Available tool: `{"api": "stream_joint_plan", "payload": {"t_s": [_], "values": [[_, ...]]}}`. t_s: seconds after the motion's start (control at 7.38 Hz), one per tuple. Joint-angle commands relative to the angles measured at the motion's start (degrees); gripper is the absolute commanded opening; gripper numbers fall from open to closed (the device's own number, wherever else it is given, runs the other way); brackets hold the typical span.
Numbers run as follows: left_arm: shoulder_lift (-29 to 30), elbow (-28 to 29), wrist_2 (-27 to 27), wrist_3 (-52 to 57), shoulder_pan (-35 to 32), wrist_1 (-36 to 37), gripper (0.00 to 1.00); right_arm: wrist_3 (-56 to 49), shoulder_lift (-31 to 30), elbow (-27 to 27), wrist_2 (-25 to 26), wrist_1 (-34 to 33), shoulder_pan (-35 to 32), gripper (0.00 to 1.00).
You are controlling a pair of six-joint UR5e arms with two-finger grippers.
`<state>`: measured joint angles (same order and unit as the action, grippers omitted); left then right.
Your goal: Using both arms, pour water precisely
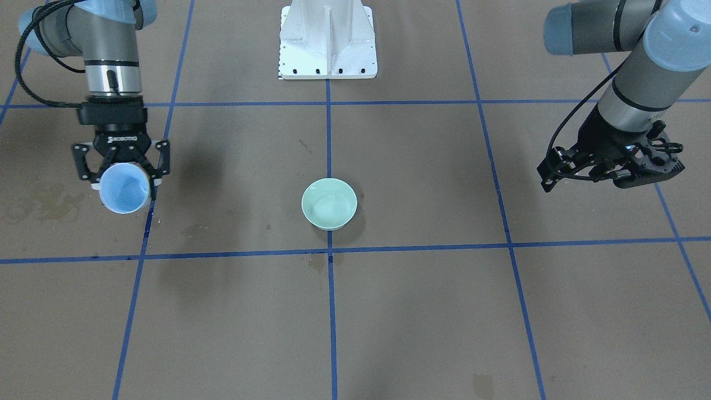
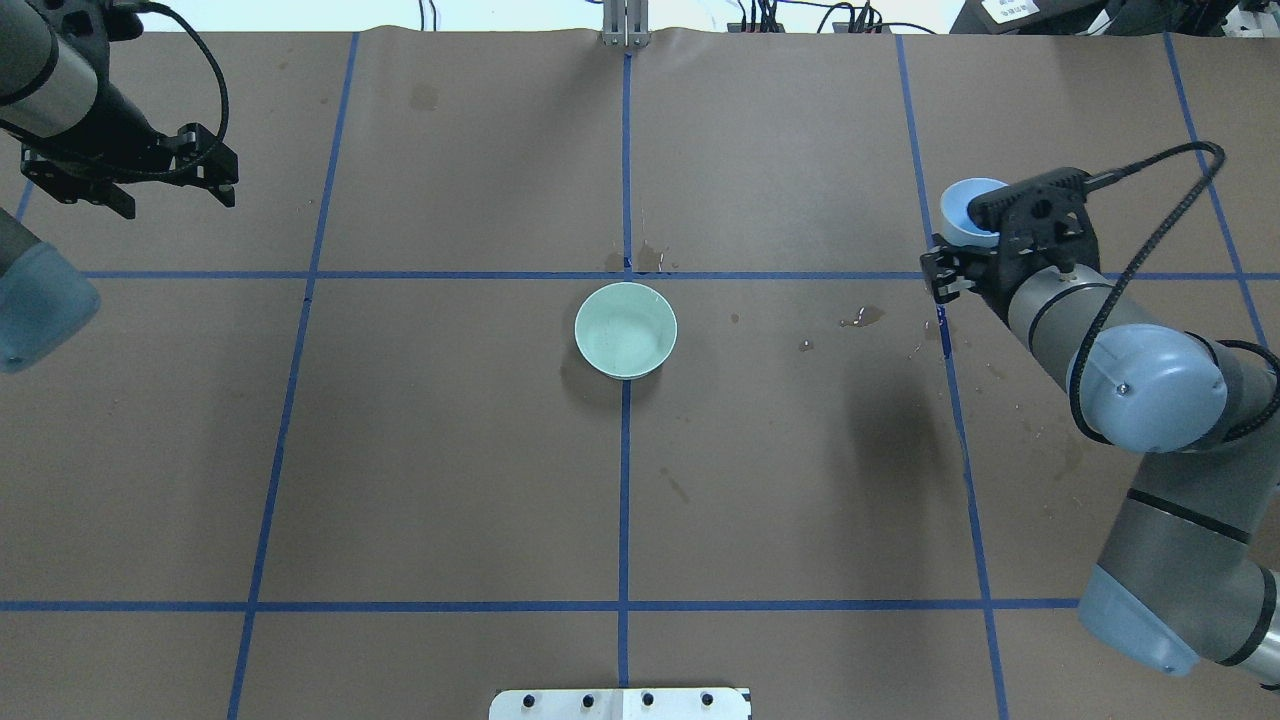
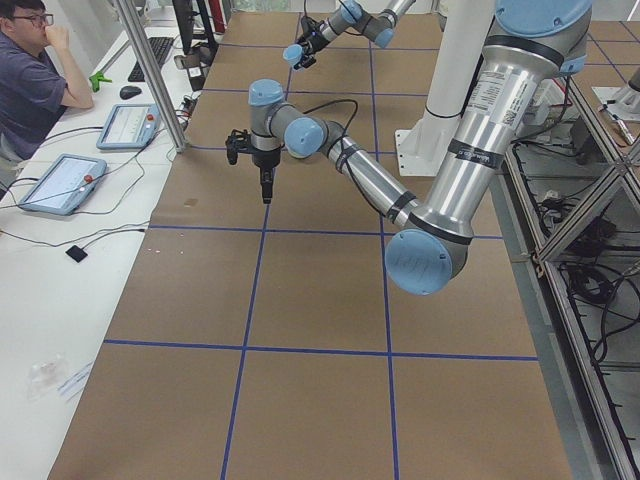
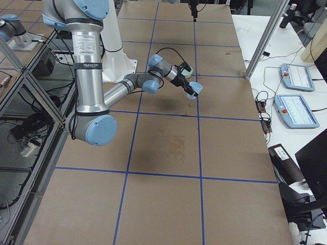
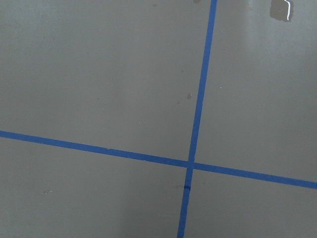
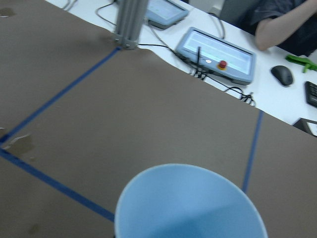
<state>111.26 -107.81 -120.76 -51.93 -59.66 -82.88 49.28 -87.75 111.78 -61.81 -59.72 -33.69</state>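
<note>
Overhead exterior view gives me the right end effector [image 2: 975, 262] clamped on a light blue cup [image 2: 968, 211], held tilted above the desk [image 2: 450, 450] well right of the mint-green bowl [image 2: 626, 330] at centre. I can't tell whether water sits in either. My left end effector [image 1: 611, 166] hangs empty, fingers wide open.
</note>
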Motion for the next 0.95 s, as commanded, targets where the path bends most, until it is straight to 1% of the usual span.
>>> {"api": "stream_joint_plan", "payload": {"t_s": [0.0, 0.14, 0.27, 0.41, 0.54, 0.81], "values": [[0.18, -0.21, 0.00, -0.89, 0.16, 0.00, 1.00, 15.88, -7.58, -7.51, 9.91, 8.00, -0.15, 0.00], [0.18, -0.21, 0.00, -0.90, 0.16, 0.00, 1.00, 19.06, -9.18, -11.63, 13.87, 11.00, -0.15, 0.00], [0.27, -0.47, 0.00, -1.24, 0.16, 0.00, 1.00, 24.84, -9.81, -16.98, 16.95, 12.95, -0.06, 0.00], [0.36, -0.82, 0.00, -2.20, 0.24, -0.09, 1.00, 26.72, -9.99, -20.08, 19.77, 14.88, 0.03, 0.00], [0.36, -0.91, 0.00, -2.30, 0.33, -0.09, 1.00, 30.74, -9.99, -24.11, 21.01, 17.68, 0.20, 0.00], [0.36, -0.83, 0.09, -2.30, 0.33, -0.09, 1.00, 31.22, -10.08, -25.03, 21.29, 20.78, 0.90, 0.00]]}}
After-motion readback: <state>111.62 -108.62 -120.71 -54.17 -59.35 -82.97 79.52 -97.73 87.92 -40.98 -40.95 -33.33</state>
